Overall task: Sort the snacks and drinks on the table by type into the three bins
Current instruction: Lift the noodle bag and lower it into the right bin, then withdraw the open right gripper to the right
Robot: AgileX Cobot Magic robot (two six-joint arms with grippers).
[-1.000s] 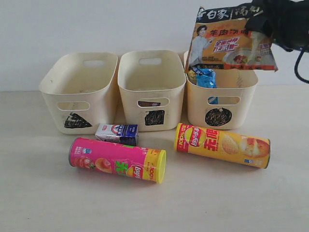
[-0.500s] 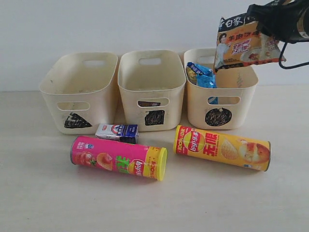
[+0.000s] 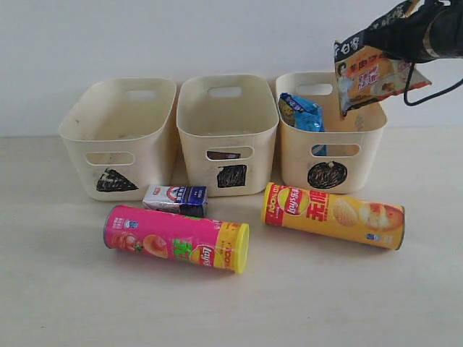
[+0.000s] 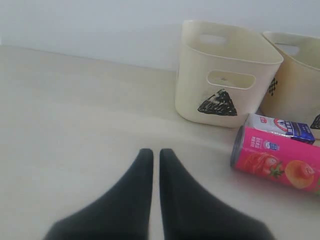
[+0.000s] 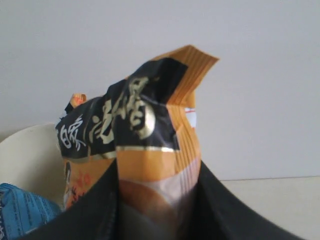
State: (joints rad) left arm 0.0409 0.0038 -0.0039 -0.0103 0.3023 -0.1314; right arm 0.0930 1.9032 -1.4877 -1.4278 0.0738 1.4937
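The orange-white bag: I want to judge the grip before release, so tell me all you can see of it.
The orange-white bag is glossy crinkled film, orange with a black band of pale characters and a food picture. It hangs tilted in the air from the right gripper, whose jaws pinch its top edge, over the circle-marked bin.

The right claw (image 3: 387, 37) ran off the exterior view's right edge, its jaws unclear there; at its wrist camera the orange-white bag's (image 5: 150, 150) lower half vanished between dark fingers (image 5: 85, 215). The blue bag (image 3: 302, 112) sat mostly hidden inside the circle bin (image 3: 362, 159). A dark sliver (image 3: 223, 155) behind the square bin's (image 3: 194, 141) handle hole was too small to identify. The pink tube (image 3: 173, 237) covered the carton's (image 3: 173, 195) lower edge.
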